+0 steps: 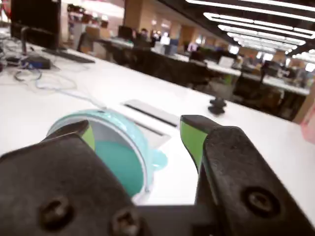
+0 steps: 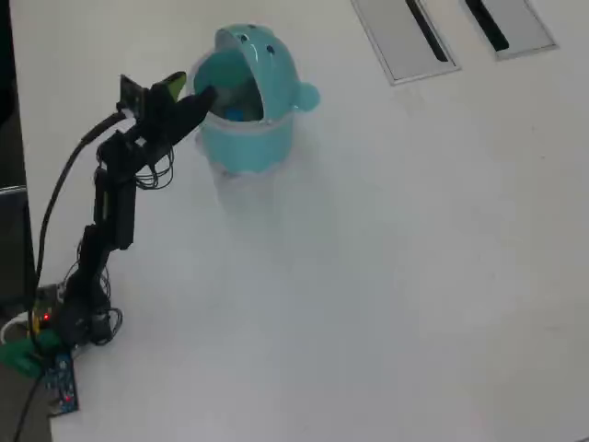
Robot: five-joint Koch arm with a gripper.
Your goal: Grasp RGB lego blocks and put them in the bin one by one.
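Teal bin, black arm, white counter.
The bin [image 2: 247, 138] was teal-blue outside, its raised lid [image 2: 250, 41] the same teal with two dark dots; something blue [image 2: 241, 112] showed inside, though what it was could not be told. The gripper [image 1: 140, 135] was black with yellow-green pads [image 1: 192, 140]. The arm [image 2: 110, 207] was black, with black cables. The counter [image 2: 386, 276] was plain white. Near its far edge lay two flat grey panels [image 2: 402, 37], each with a dark slot.
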